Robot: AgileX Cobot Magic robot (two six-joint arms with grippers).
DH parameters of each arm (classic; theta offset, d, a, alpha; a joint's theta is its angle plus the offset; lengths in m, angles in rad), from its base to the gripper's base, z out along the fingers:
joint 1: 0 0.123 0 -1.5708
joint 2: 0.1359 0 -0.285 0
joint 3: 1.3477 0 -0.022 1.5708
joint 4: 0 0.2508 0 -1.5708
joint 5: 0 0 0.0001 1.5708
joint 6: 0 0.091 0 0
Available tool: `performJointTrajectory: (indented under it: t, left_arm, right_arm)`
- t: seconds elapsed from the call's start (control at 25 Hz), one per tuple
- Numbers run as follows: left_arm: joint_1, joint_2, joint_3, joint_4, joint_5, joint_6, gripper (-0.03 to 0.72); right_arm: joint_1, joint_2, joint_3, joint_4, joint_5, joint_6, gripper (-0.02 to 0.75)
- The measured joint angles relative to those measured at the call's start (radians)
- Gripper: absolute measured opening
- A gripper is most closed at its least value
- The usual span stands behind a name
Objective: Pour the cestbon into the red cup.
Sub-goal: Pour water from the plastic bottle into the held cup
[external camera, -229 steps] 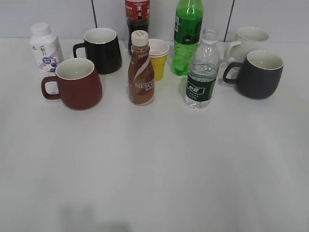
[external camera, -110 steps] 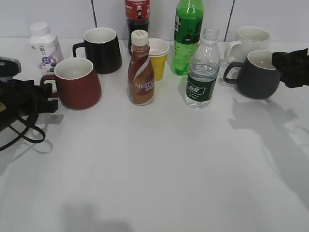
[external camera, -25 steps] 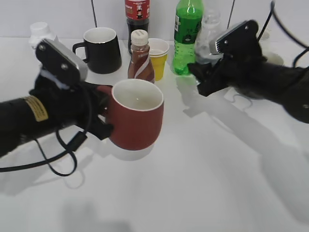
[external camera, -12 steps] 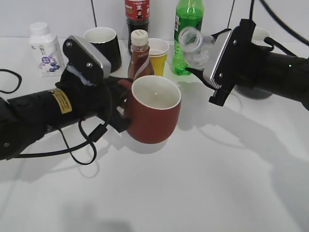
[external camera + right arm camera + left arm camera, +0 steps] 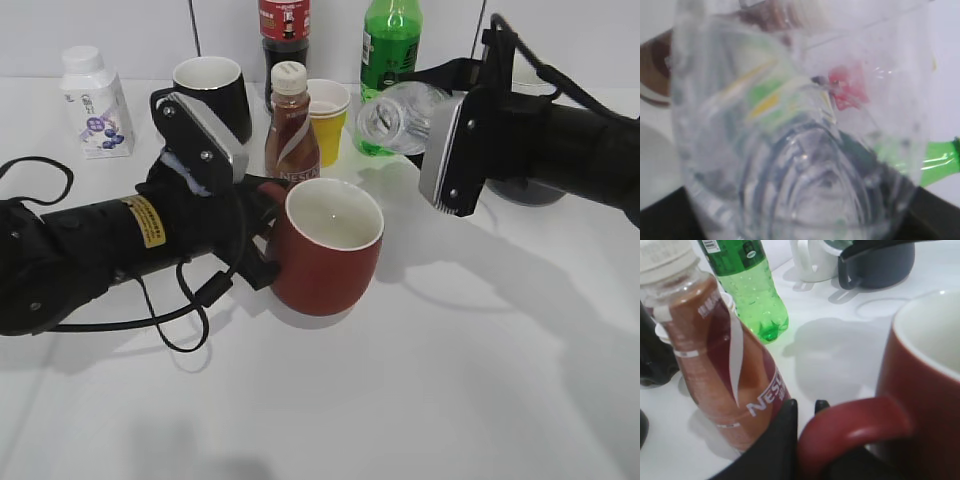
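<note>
The red cup [image 5: 330, 255] is held off the table at the centre, tilted slightly, and its white inside looks empty. My left gripper [image 5: 262, 232] is shut on its loop handle [image 5: 855, 424], with black fingers [image 5: 782, 440] either side. My right gripper [image 5: 442, 108] is shut on the cestbon [image 5: 405, 112], which is tipped almost horizontal. The bottle's open mouth [image 5: 378, 120] points left, above and just behind the cup's far rim. In the right wrist view the clear ribbed bottle [image 5: 805, 140] fills the frame. No water stream shows.
Along the back stand a white milk bottle [image 5: 95, 100], a black mug [image 5: 215, 95], a brown Nescafe bottle [image 5: 292, 125], stacked yellow cups [image 5: 328, 115], a cola bottle [image 5: 284, 25] and a green soda bottle [image 5: 388, 35]. A dark grey mug [image 5: 520, 192] sits under the right arm.
The left gripper has carried the red cup a little right and down. The right gripper has tipped the cestbon further over and lowered its mouth towards the cup.
</note>
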Motion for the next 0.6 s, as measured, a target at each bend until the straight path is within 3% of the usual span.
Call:
performJointTrajectory:
  t: [0.6]
  left_arm:
    - [-0.037, 0.000, 0.000, 0.031, -0.030, -0.035, 0.064]
  right_arm:
    - [0.000, 0.000, -0.001, -0.003, -0.001, -0.295, 0.473]
